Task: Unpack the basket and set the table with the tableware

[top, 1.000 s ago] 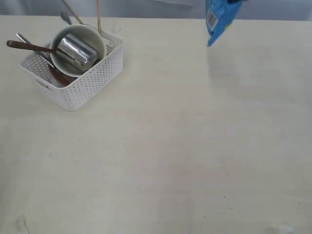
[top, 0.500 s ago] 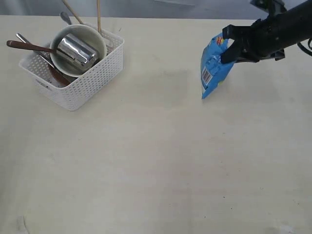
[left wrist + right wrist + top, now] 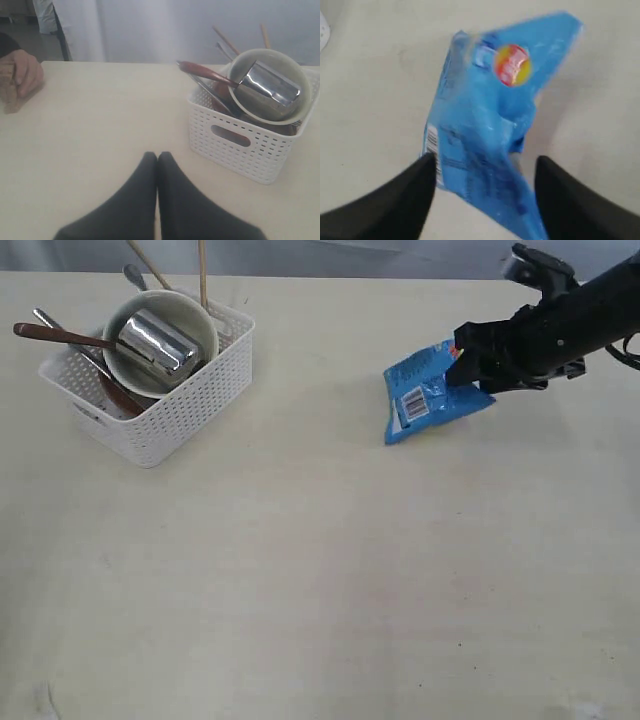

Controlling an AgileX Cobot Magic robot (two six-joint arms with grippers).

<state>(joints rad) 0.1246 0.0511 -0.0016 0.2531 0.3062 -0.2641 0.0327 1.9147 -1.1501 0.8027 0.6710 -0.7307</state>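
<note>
1. Since half a second ago we have lowered the packet point(image 3: 425, 395) from the air. It now is tilted with its left edge on the table point(image 3: 300, 570), right of centre.
2. Our right gripper point(image 3: 468, 366) has its jaws spread wide. The packet lies between them, not clamped.
3. Our left gripper point(image 3: 157, 159) is pressed closed on nothing and faces the basket point(image 3: 160, 430).
4. The basket sits at the far left, well apart from the packet.
5. It holds the bowl point(image 3: 200, 325) with the cup point(image 3: 155, 340) lying inside. The spoon point(image 3: 50, 333) and chopsticks point(image 3: 203, 270) stick out over the rim.
</note>
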